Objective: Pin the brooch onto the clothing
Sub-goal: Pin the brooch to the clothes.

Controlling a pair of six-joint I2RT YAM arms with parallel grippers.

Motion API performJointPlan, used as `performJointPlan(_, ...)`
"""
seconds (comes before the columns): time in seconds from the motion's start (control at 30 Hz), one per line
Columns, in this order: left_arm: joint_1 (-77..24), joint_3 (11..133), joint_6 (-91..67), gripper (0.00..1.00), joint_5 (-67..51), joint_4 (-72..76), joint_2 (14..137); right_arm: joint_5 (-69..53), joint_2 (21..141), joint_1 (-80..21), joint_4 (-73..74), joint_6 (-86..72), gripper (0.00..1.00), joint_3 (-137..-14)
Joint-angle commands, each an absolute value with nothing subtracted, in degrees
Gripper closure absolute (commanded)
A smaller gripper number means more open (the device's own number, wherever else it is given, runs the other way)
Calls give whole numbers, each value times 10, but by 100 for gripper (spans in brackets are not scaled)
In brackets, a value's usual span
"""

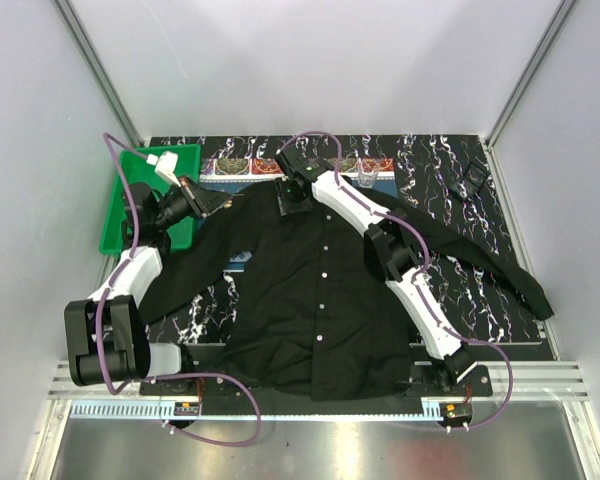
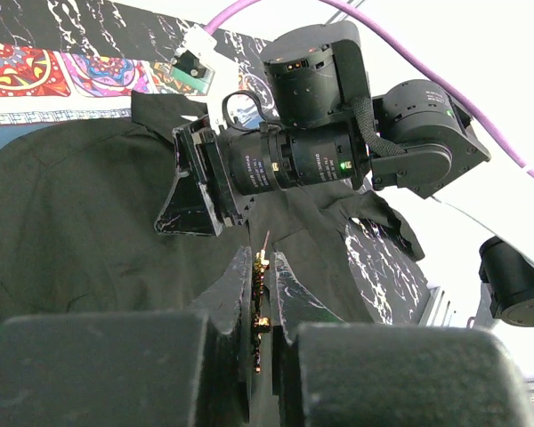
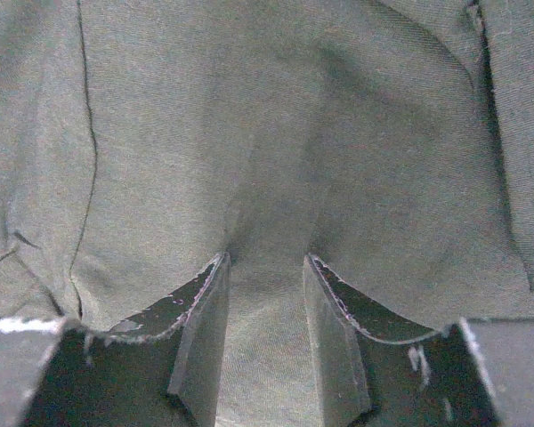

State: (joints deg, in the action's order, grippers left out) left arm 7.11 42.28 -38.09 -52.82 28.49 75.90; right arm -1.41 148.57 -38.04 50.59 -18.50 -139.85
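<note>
We see the left tool (image 2: 260, 258) closed on the brooch (image 2: 261, 298). The brooch is a small gold piece wedged edge-on between the fingers, so its shape is hard to read. A thin pin juts past the fingertips over the shirt (image 1: 320, 310), near the collar; we cannot tell whether its point touches the cloth. In the top view the brooch is too small to make out.

The right tool (image 3: 267, 260) is pressed onto the shirt just below the collar. Its fingers stand partway apart with the black cloth nearly flat beneath them, not clamped on any fold. Its own camera shows little but fabric.

The shirt lies front-up on the marbled surface (image 1: 480, 190). One sleeve stretches to the right, and the other is partly hidden under the left arm. That arm also covers part of a green tray (image 1: 115, 215).
</note>
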Motion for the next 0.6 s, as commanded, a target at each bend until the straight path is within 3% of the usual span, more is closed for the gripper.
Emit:
performJointPlan(0.0,73,422,-370,100,-544,330,761,28,1467,-395,491,-189,55,-1427)
performJointPlan(0.47,72,427,-362,100,-546,331,775,64,1412,-386,521,-140,53,-1405)
performJointPlan(0.57,72,429,-359,100,-549,326,773,47,1369,-361,533,-136,53,-1351)
